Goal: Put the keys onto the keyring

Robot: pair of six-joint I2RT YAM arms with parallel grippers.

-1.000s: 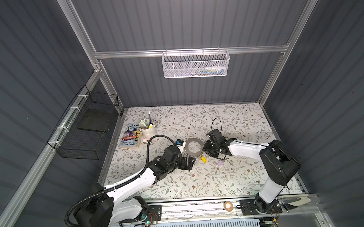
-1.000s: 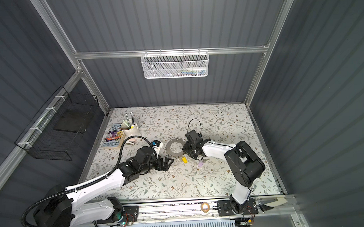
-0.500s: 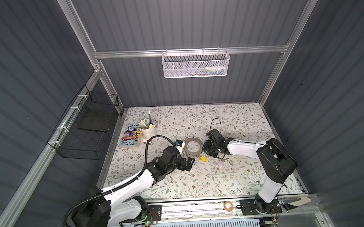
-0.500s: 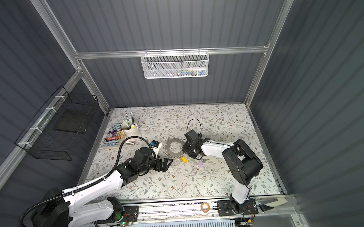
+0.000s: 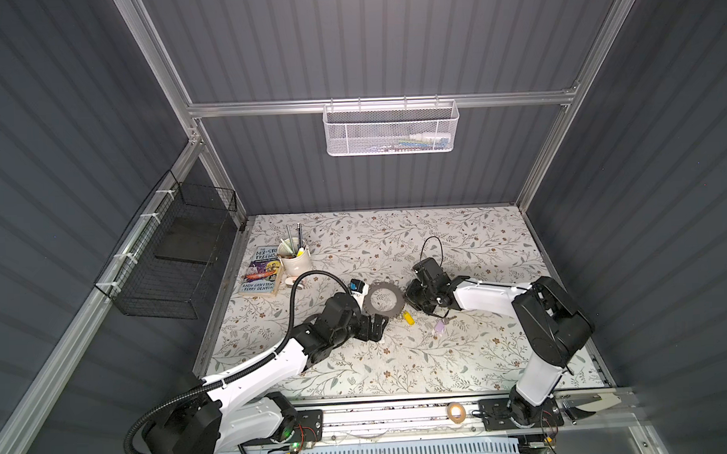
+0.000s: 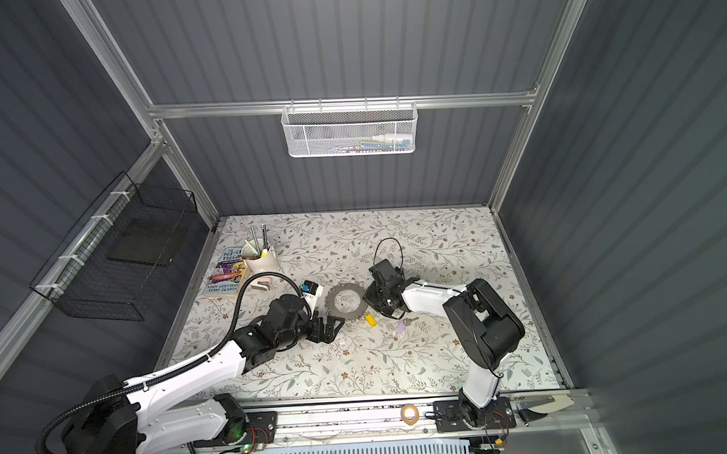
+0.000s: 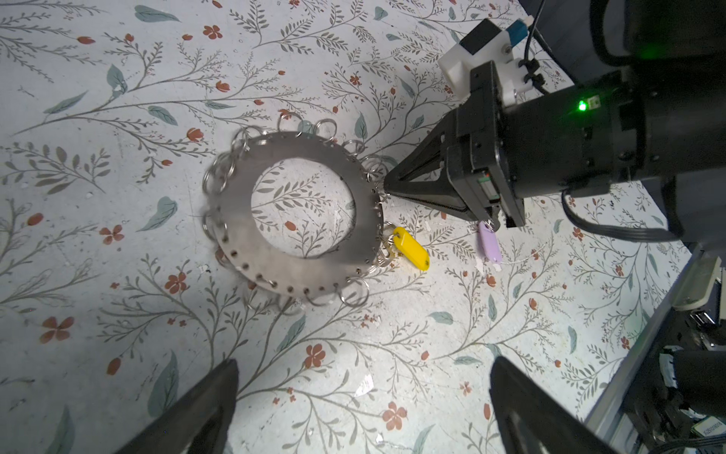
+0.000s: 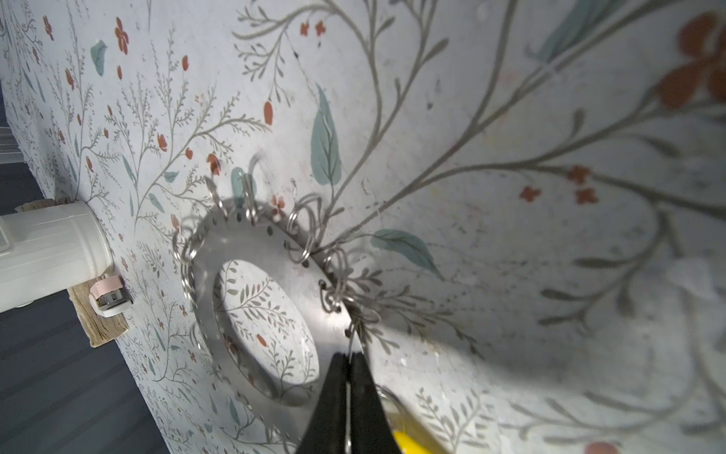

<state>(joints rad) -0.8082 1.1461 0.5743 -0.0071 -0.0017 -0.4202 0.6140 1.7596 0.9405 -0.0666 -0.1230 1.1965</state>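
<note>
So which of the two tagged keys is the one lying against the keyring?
The yellow-tagged key: it lies right against the looped rim of the keyring. The lilac-tagged key lies clear of the rim, touching none of the loops.

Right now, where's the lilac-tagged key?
In both top views the lilac-tagged key lies on the mat just right of the yellow tag, near the right gripper.
</note>
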